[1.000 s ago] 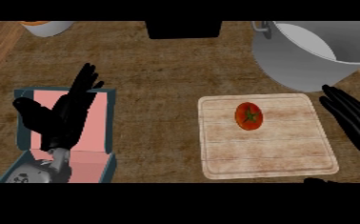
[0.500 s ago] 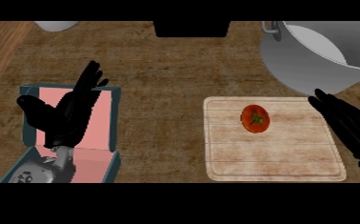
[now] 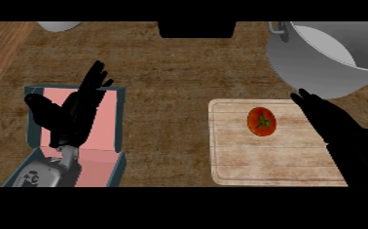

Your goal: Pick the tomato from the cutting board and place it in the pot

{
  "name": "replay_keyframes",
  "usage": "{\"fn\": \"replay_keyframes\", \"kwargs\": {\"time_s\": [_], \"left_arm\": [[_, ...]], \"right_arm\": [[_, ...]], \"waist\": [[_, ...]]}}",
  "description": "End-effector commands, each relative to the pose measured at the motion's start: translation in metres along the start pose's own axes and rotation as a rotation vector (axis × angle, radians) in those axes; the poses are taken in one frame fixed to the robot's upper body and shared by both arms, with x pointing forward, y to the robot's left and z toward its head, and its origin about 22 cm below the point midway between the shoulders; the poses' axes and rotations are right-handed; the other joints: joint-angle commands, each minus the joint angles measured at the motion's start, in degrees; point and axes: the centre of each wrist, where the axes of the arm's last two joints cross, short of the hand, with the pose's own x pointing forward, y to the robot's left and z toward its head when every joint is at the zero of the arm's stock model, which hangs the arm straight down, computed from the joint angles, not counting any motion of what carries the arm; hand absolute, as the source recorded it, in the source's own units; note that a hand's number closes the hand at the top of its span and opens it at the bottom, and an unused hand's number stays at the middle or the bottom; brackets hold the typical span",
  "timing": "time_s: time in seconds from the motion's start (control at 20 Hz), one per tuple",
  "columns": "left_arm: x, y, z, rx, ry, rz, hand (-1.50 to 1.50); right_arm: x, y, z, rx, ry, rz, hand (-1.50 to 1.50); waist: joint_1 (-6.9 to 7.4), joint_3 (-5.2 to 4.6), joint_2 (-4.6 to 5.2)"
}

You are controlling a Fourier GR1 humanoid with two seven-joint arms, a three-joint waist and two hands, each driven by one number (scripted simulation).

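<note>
A red tomato (image 3: pixel 262 121) with a green stem lies on the upper middle of the light wooden cutting board (image 3: pixel 237 162) at the right. Just right of the tomato, my right hand (image 3: pixel 329 124) stretches over the board's right edge with straight fingers pointing up and left; it is apart from the tomato. The grey metal pot (image 3: pixel 320 57) stands at the upper right, beyond the board, its inside showing nothing. My left hand (image 3: pixel 75 111) rests open at the left, fingers up, over a box.
A teal box with a pink inside (image 3: pixel 104 130) sits at the left under my left hand. A pale bowl (image 3: pixel 59 26) peeks in at the top left. A dark block (image 3: pixel 197 29) sits at the top centre. Brown counter lies between box and board.
My right hand has moved left and up, from the view's right edge to close beside the tomato. The view has shifted slightly. The left hand has stayed in place.
</note>
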Motion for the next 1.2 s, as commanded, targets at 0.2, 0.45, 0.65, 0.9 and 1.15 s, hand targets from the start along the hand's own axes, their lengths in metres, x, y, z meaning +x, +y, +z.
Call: {"fn": "replay_keyframes", "kwargs": {"time_s": [0.2,0.45,0.65,0.9,1.15], "left_arm": [[-0.012,-0.005,0.015,-0.008,0.009,-0.008,0.00],[-0.014,0.010,0.027,0.006,0.013,-0.014,0.00],[0.005,-0.004,0.006,-0.006,0.008,-0.002,0.00],[-0.003,-0.007,0.005,0.012,-0.016,-0.009,0.00],[-0.014,-0.007,0.016,0.006,-0.006,-0.012,0.00]], "right_arm": [[-0.008,0.046,-0.005,0.018,0.075,0.065,-1.50],[0.009,0.050,-0.020,-0.037,0.052,0.012,-1.50],[0.022,0.045,-0.017,-0.048,0.040,-0.009,-1.50],[0.037,0.065,-0.037,-0.018,0.085,-0.019,-1.50],[0.019,0.061,-0.046,-0.009,0.179,0.033,-1.50]], "waist": [[-0.36,0.07,-0.10],[0.10,0.05,-0.08],[-0.19,0.05,-0.07],[-0.09,0.04,-0.02],[-0.10,0.04,-0.05]]}}
